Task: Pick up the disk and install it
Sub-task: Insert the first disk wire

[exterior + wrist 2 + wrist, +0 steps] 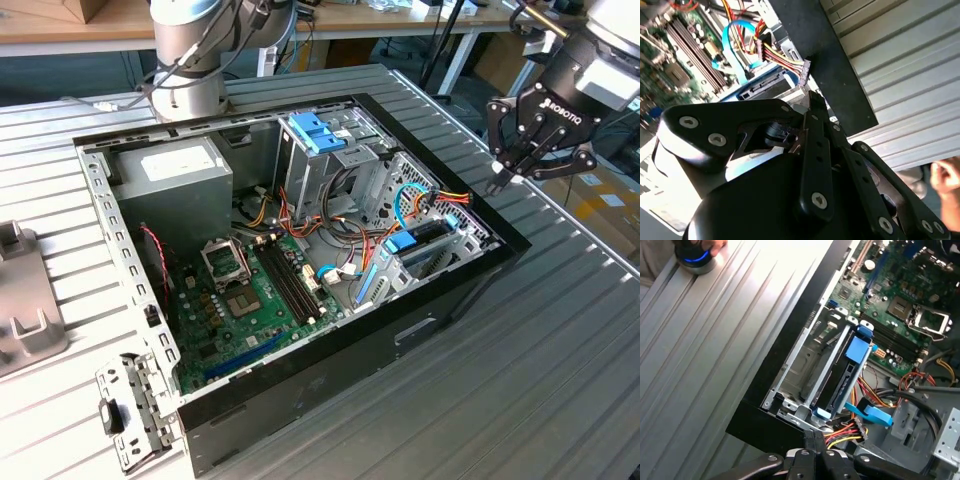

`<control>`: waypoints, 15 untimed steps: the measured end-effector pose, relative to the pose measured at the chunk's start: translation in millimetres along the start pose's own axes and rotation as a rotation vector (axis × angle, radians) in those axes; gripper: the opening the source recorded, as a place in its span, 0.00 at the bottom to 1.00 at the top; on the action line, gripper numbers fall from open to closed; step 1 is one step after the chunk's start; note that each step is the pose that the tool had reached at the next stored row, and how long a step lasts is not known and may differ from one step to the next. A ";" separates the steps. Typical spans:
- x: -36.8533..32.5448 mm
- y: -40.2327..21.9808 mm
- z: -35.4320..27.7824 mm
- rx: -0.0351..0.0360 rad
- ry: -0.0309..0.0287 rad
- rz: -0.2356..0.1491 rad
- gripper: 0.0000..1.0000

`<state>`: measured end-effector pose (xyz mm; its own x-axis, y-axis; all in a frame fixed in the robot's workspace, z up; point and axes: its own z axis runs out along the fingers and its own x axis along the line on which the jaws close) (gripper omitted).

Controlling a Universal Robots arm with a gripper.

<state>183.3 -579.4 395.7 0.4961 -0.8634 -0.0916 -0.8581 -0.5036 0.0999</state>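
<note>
On the ribbed metal table [520, 380] lies an open computer case [300, 250], its motherboard [250, 290] face up. At the end of the case toward the exterior view's right, the disk [425, 245] sits slotted on edge in a drive bay, with a blue tab on its top. The gripper [497, 180] hangs just above and outside that corner of the case, its dark fingers drawn together to a point and holding nothing.

The exterior view alone takes in the whole case: the grey power supply box [175, 175] at the far corner, the drive cage [325, 150] with blue tabs beside it, and a loose metal bracket [130, 410] on the table near the front corner.

The first wrist view looks down into the bay. There the disk [845, 375] shows as a long narrow edge held in light-blue plastic, its long axis running from the case's black rim [785, 350] inward toward the motherboard, one short end facing the bundle of red, yellow and black power wires [850, 432]. An empty silver bay lies alongside it, next to the rim. A person's hand [700, 247] rests on a round blue-lit device at the table's edge.

The second wrist view adds the gripper's black linkages up close, the black plug [802, 67] of those wires and a blue data cable [735, 50].
</note>
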 end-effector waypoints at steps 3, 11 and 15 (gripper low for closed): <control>0.0 -0.1 0.2 -0.0054 0.0059 -0.059 0.11; 0.0 -0.1 0.4 0.0185 0.0058 -0.079 0.11; 0.0 0.0 0.5 0.0547 -0.0062 -0.083 0.11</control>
<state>183.3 -579.4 395.2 0.5654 -0.8183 -0.1035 -0.8199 -0.5713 0.0374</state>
